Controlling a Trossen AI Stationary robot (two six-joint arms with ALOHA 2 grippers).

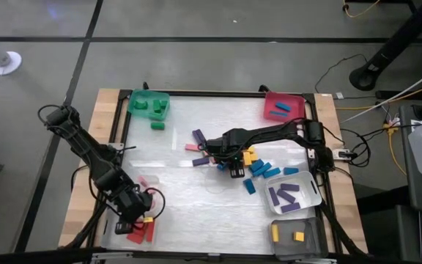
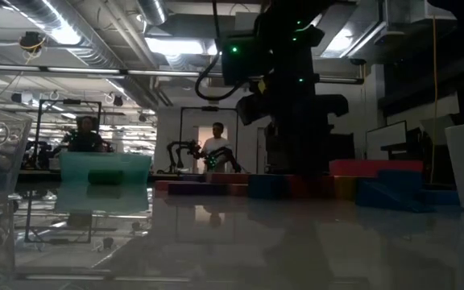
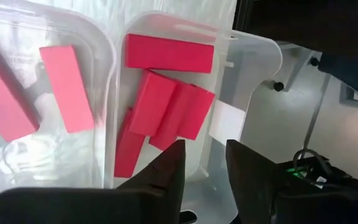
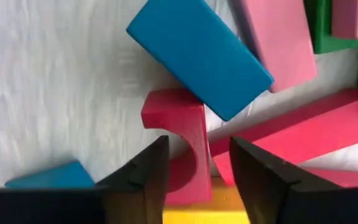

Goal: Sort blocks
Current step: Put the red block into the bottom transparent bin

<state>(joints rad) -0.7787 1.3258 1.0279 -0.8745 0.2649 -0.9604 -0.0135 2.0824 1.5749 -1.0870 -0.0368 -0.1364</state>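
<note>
Right claw (image 4: 194,171) open, straddling red notched block (image 4: 179,134) mid-bench, block's long axis running straight between fingers. Left claw (image 3: 204,168) open, empty, above clear bin (image 3: 253,50) of red blocks (image 3: 166,53).

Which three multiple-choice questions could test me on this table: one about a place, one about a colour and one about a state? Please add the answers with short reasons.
1. Where does the right tool work?
A. at the table's left edge
B. at the loose blocks in the table's middle
C. off the table

2. What colour are the blocks in the grey bin?
A. purple
B. yellow
C. green

3. How is the left tool?
A. open, holding nothing
B. shut on a blue block
C. shut on a yellow block

Answers:
1. B: the high view shows the right arm reaching in to the mixed pile.
2. B: two yellow pieces lie in the bin.
3. A: a bare gap shows between its fingers, and the red blocks lie below in a clear tray.
</note>
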